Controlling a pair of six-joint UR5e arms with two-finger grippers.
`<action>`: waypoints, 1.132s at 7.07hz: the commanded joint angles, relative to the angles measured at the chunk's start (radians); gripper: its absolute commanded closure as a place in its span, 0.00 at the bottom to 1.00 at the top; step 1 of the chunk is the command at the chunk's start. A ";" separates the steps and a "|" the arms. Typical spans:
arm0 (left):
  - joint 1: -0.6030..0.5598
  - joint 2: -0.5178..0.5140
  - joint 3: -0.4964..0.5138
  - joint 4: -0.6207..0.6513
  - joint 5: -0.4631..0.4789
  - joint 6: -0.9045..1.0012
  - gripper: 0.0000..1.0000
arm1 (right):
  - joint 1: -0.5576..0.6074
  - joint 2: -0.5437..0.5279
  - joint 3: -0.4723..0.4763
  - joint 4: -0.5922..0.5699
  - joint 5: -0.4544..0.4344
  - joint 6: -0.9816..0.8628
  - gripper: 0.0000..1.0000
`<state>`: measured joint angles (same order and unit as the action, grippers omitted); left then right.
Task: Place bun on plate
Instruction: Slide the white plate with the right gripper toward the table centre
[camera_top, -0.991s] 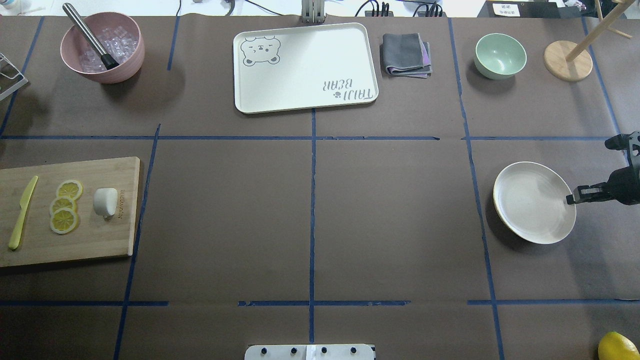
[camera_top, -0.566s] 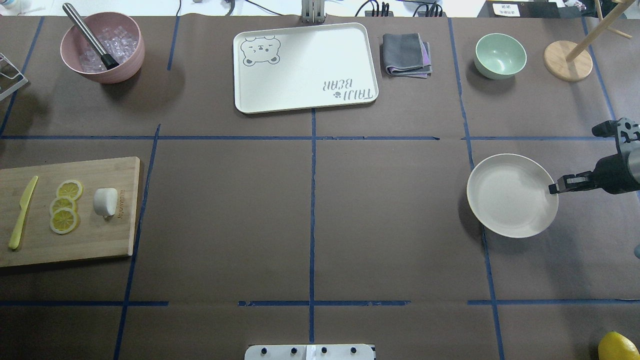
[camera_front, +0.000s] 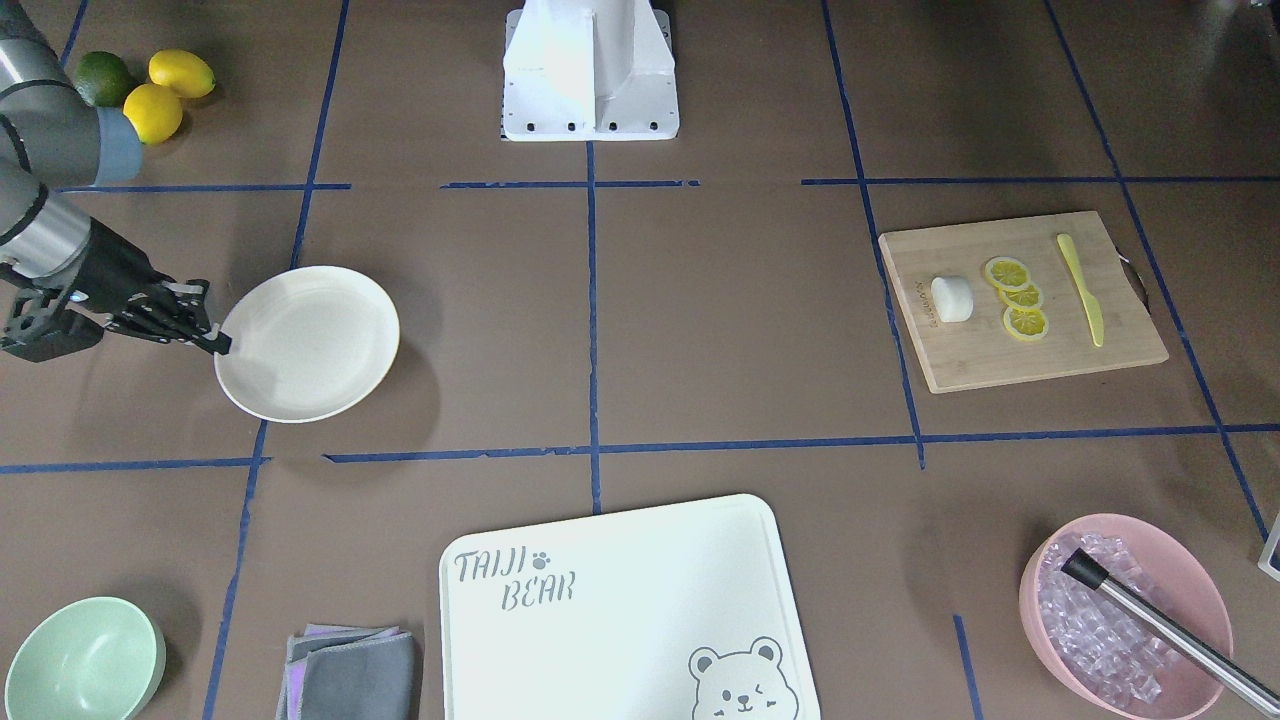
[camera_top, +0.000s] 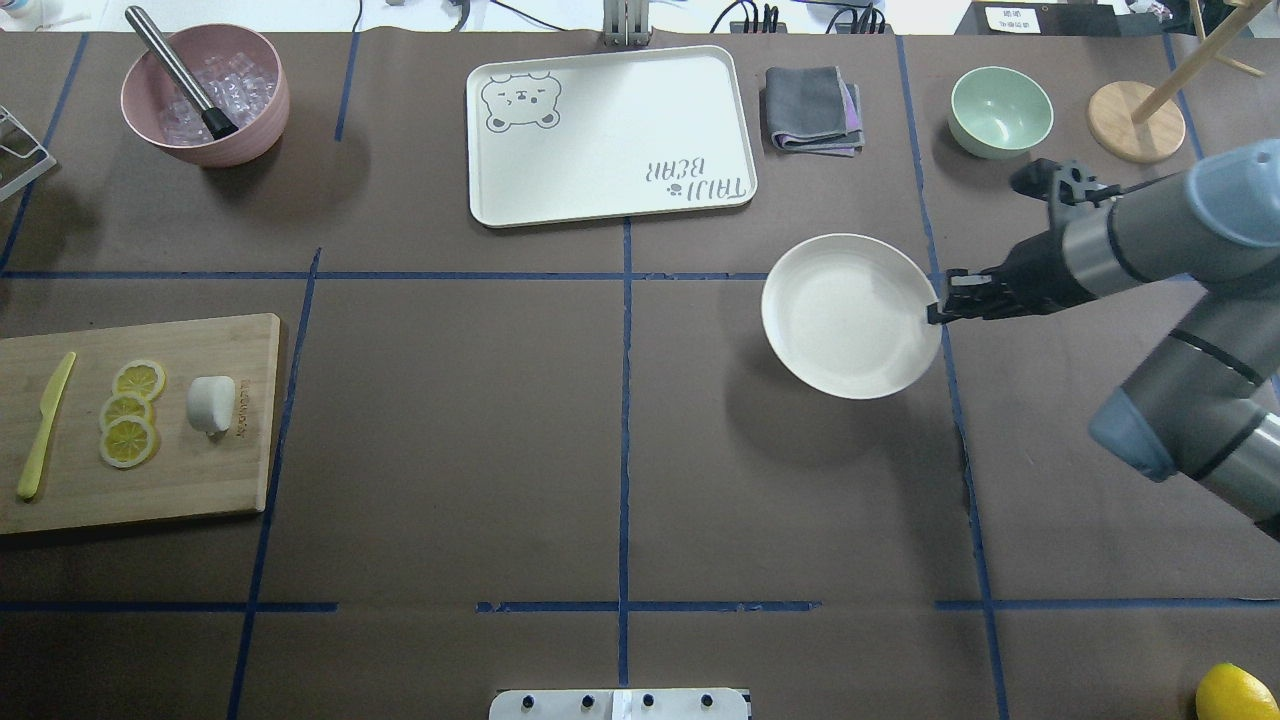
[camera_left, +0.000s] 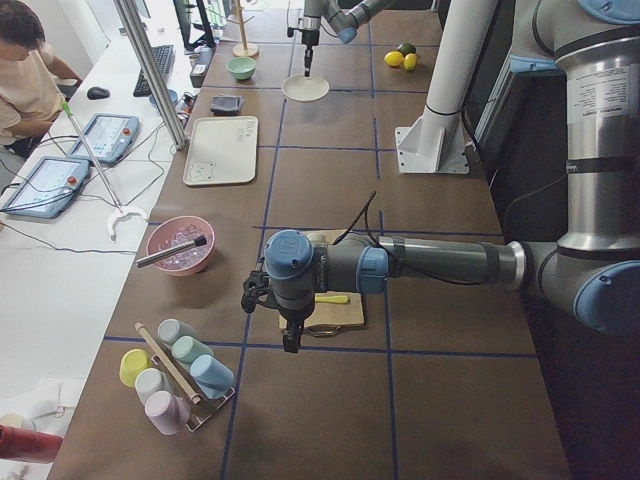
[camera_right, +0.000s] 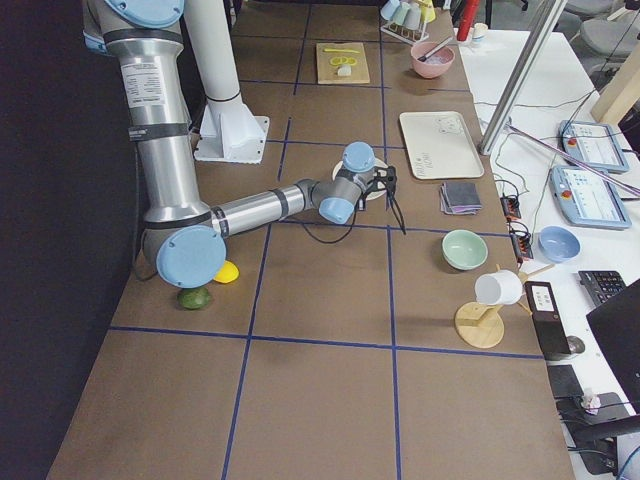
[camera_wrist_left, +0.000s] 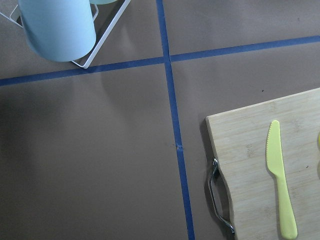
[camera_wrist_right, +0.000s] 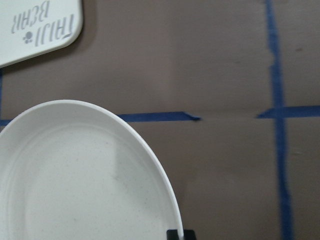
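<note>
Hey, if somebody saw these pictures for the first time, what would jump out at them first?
Most likely the right gripper, pinching the rim of the cream plate just right of the table's middle; the plate's offset shadow suggests it is held off the surface. Next comes the white bun, far away on the wooden cutting board at the left edge, beside three lemon slices and a yellow knife.

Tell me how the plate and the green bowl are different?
The plate is cream-white; the bowl is mint green. The plate is wide and shallow; the bowl is narrower and deeper. The right gripper holds the plate's rim; nothing touches the bowl. Both are round and empty.
</note>
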<state>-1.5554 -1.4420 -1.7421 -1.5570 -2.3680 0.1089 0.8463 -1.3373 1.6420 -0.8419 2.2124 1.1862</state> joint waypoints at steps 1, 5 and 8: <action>0.000 0.000 -0.001 0.000 0.001 0.000 0.00 | -0.125 0.203 -0.008 -0.200 -0.101 0.090 1.00; 0.002 0.000 0.001 -0.002 0.000 0.000 0.00 | -0.300 0.282 -0.056 -0.210 -0.269 0.148 0.98; 0.002 0.000 -0.002 -0.002 0.000 0.000 0.00 | -0.339 0.282 -0.057 -0.209 -0.329 0.158 0.94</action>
<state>-1.5539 -1.4420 -1.7419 -1.5585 -2.3685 0.1089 0.5159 -1.0559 1.5853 -1.0524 1.8976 1.3419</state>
